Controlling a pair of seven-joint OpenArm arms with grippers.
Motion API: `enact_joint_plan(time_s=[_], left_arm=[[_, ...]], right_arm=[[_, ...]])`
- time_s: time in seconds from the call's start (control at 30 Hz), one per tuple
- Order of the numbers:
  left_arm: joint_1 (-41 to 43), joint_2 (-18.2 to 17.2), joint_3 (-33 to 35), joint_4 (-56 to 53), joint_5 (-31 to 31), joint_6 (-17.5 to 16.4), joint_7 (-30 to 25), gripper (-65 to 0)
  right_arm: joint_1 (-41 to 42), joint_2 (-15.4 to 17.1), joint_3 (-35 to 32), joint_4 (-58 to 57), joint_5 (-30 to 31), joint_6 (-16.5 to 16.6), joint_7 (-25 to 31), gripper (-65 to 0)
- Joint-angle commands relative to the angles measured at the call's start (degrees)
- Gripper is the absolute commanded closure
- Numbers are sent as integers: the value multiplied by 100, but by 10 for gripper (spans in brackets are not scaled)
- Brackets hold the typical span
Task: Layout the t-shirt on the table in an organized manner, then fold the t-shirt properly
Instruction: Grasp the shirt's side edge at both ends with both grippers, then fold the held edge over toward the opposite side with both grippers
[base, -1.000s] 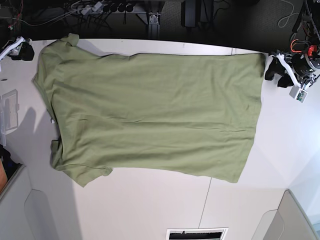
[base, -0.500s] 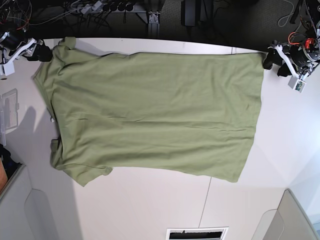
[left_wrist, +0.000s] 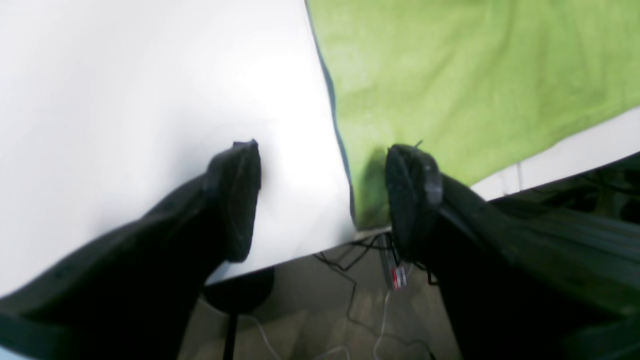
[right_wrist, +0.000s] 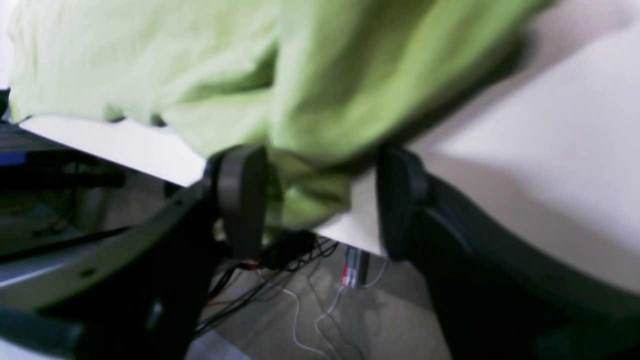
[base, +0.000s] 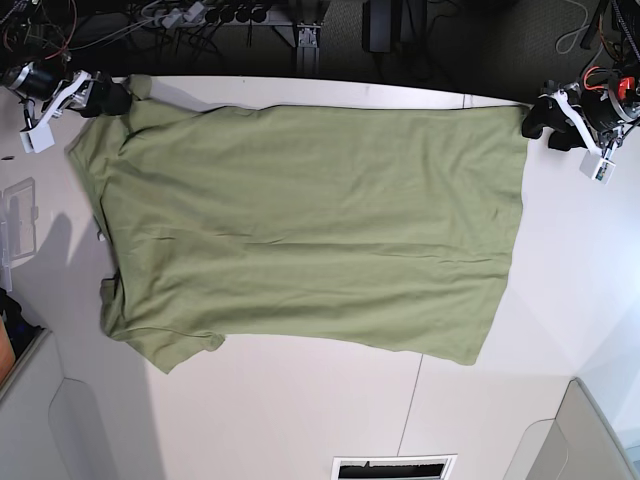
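Pincers both gaping at the far corners of the t-shirt (base: 300, 225); fold step is starting, I judge.
Left wrist: left pincer (left_wrist: 325, 200) is straddling the hem corner, one finger (left_wrist: 412, 180) over cloth, the other over bare desk (left_wrist: 125, 75).
Right wrist: right pincer (right_wrist: 320, 200) is bracketing the bunched sleeve edge, unclosed.
Base: shirt is lying flat; next move needs both closing together.

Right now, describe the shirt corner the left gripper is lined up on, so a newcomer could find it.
The t-shirt lies spread across the white table. Follow its far edge to the base view's right end, beside the left gripper. That hem corner is square and plain; the opposite end carries sleeves.
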Motion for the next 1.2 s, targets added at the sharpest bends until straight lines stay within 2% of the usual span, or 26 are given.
enact_joint_plan(time_s=[0.0,0.03,0.13,0.17,0.23,0.27,0.4,0.5,0.57,0.73,0.83,0.87,1.0,1.03,1.17], left_arm=[[22,-96,-26,44,-15,-84,66,-419],[20,-96,-17,44,-13,-84,61,-419],[20,-96,15,44,-13,-84,61,-418],[20,-96,28,42,-13,-84,61,-418],[22,-94,61,42,-13,-84,39,-408],[22,-96,76,42,-11,-84,0,-375],[20,-96,76,42,-15,-84,-85,-123],[20,-98,76,44,-20,-84,-15,-33],[22,-98,76,44,-111,-84,2,0],[20,-98,76,61,-1200,-84,162,0],[7,-98,76,70,-1360,-84,175,-4],[4,-98,76,68,-1357,-84,177,-48],[7,-96,76,68,-1377,-84,177,-347],[7,-98,76,68,-1401,-84,177,-383],[7,-98,76,68,-1685,-84,374,-389]], right_arm=[[-33,63,7,66,-96,0,-125,-313],[-33,63,4,66,-52,0,-125,-261],[-31,61,4,66,42,0,-44,-48],[-31,63,4,66,33,-2,26,0],[-31,63,4,66,17,0,87,0],[-31,63,4,66,20,0,87,0],[-31,63,7,66,33,24,90,0],[-15,63,7,66,85,24,90,0],[-9,63,7,70,90,24,90,0],[-2,63,7,70,87,24,87,0],[0,63,7,70,87,22,87,0],[0,66,7,70,87,22,87,0],[0,63,7,70,90,22,87,0],[0,63,7,70,87,22,87,0],[0,63,7,70,87,22,87,0]])
